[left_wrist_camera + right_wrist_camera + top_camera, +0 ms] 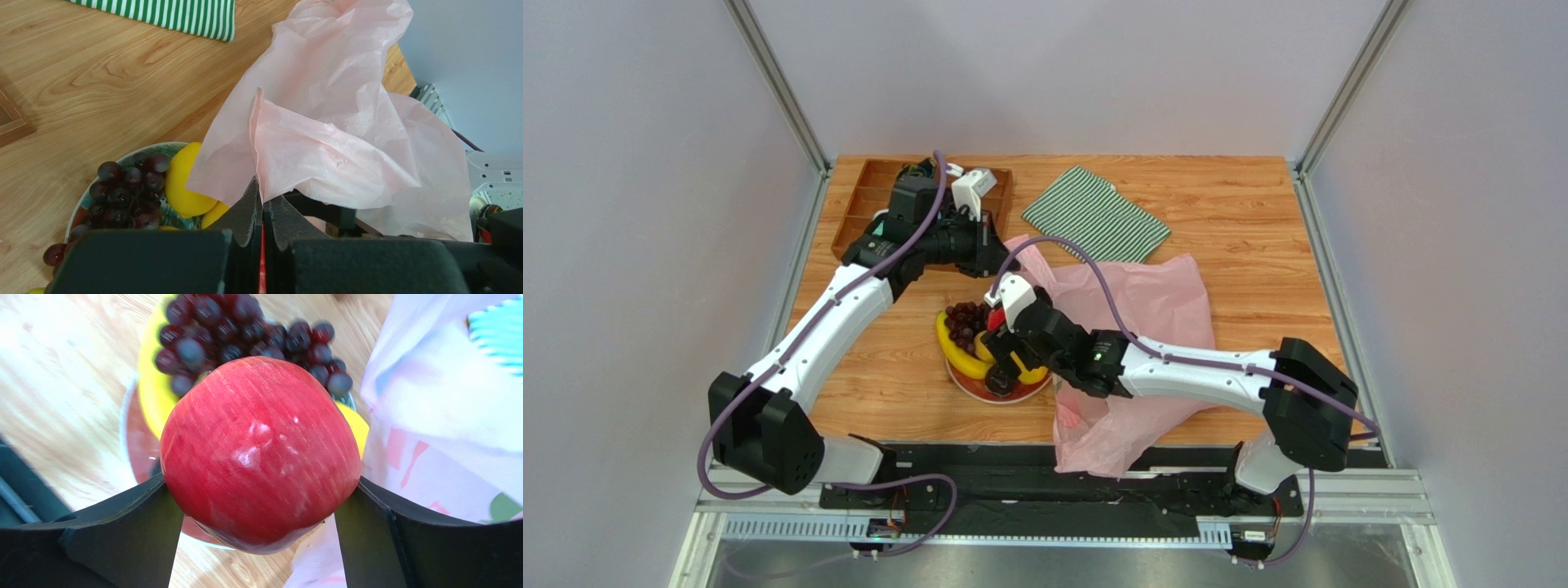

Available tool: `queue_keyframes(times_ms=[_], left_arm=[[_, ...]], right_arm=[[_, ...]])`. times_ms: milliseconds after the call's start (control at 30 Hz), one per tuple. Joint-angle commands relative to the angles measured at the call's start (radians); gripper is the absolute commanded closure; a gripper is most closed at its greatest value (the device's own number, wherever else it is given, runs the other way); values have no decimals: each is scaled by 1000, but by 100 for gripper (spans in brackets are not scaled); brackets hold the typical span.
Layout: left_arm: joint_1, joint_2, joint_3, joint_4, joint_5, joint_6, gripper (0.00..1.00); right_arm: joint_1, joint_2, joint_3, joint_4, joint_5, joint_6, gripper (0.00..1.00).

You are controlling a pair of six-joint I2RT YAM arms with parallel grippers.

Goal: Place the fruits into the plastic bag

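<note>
Apple, red and glossy, sits clenched in the right tool above the plate (grapes and banana lie on it); the left tool pinches a fold of the pink plastic bag just beside the plate.

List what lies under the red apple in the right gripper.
Below the red apple, clamped in the right gripper, the plate shows a grape bunch, a banana and part of a yellow fruit. The apple covers the plate's middle, so anything lying there cannot be seen.
</note>
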Motion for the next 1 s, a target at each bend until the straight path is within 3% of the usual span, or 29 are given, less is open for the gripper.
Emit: queue_keyframes(times_ms=[0,233,367,533,733,967], left_arm=[[-5,-2,36,-2,-2,3,100],[-3,1,39,-14,-23,7,100],[-3,-6,40,-14,-20,9,100],[-3,-8,39,-9,-8,3,100],[-3,-13,37,-5,-2,-2,100],[-3,-22,36,-3,3,-3,100]], right_arm=[[34,-86,0,75,-45,-38,67],[69,-307,-3,-37,-166,21,70],[68,-364,13,-150,-123,93,70],[68,-333,59,-345,-135,201,73],[130,-324,114,-360,-172,210,75],[166,-155,194,-433,-212,291,75]])
